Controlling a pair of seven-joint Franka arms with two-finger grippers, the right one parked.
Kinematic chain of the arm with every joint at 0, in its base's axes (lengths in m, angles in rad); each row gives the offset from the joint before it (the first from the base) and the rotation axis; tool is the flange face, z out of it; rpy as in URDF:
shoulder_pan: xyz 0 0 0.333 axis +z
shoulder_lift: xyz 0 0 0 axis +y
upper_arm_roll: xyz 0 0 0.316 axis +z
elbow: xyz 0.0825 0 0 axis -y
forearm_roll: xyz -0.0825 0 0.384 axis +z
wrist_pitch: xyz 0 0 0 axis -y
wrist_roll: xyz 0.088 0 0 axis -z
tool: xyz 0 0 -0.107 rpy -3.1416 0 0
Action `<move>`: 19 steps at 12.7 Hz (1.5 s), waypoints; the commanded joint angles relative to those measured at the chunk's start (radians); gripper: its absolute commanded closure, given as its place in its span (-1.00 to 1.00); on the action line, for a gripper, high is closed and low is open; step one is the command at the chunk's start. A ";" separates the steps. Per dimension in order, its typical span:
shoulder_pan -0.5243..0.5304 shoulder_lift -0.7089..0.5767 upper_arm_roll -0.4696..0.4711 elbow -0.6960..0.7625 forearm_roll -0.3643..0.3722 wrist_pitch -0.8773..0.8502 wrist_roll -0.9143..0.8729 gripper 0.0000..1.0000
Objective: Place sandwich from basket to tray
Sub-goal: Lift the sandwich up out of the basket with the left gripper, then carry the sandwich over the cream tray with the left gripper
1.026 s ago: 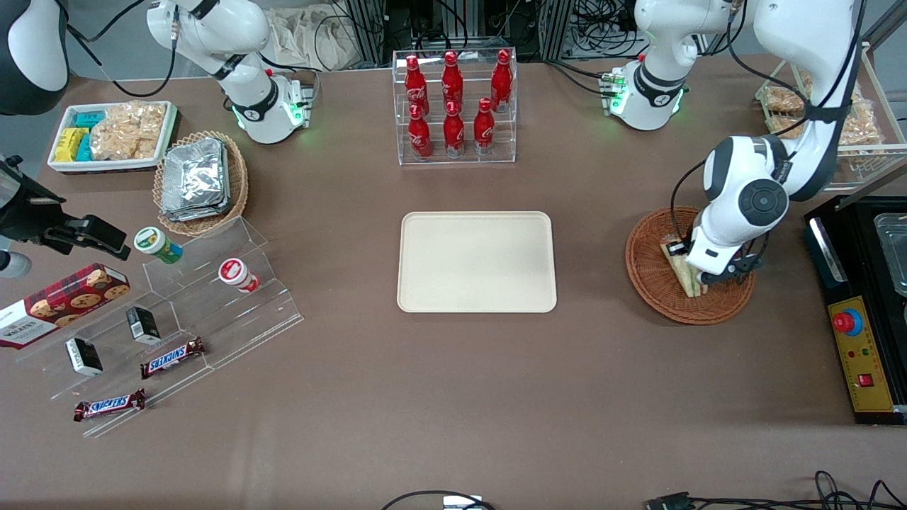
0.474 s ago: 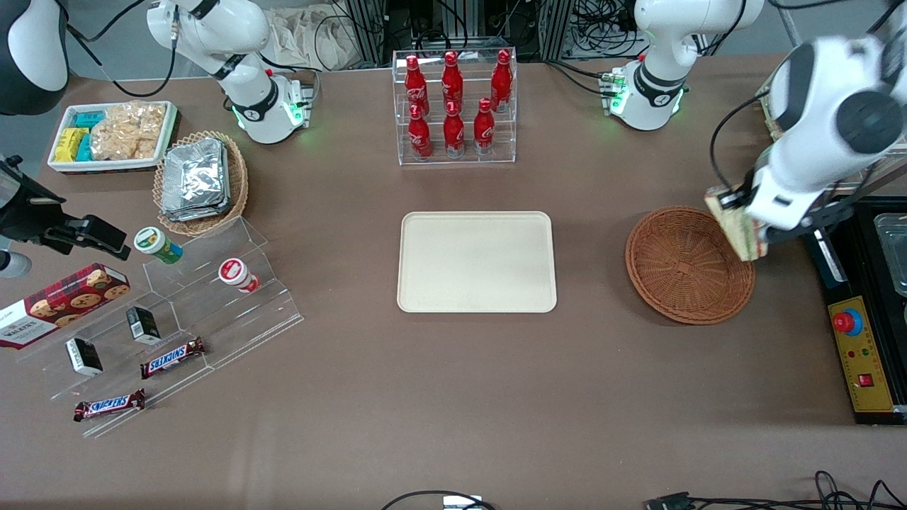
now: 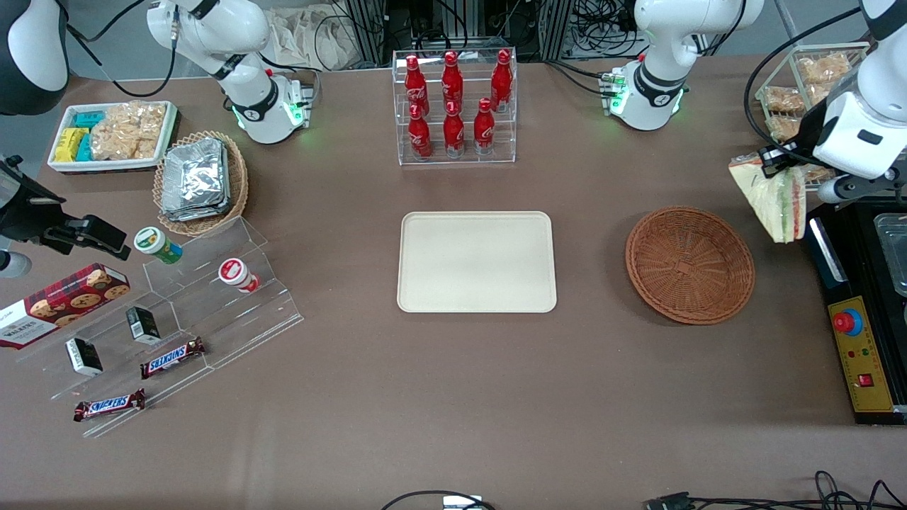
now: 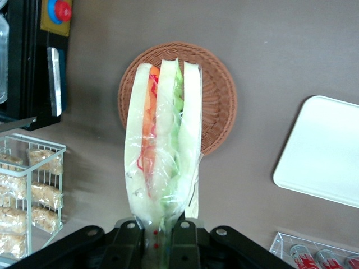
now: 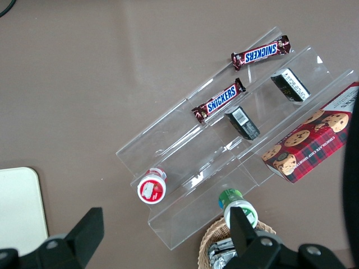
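Front view: the sandwich (image 3: 774, 200), a clear-wrapped white-bread wedge with green and orange-red layers, hangs in the air above the table, jaws of the left gripper (image 3: 779, 159) clamped on one end. The round woven wicker basket (image 3: 689, 263) lies empty (pickup done); transfer to the smooth cream plastic tray (image 3: 476, 261), well apart, remains.

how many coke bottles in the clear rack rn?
6, all in the clear rack, farther from the front camera than the tray: three on its upper step, three on the lower. None look hidden. The gripper holds the sandwich aloft near the basket.
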 commanded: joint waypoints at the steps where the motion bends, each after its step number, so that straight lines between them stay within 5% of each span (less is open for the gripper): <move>1: -0.007 0.057 -0.075 0.077 -0.007 -0.036 -0.012 0.66; 8: -0.013 0.330 -0.457 0.174 0.010 0.112 -0.579 0.65; 13: -0.081 0.410 -0.498 -0.092 0.041 0.466 -0.664 0.66; 19: -0.084 0.649 -0.615 -0.180 0.417 0.570 -0.669 0.74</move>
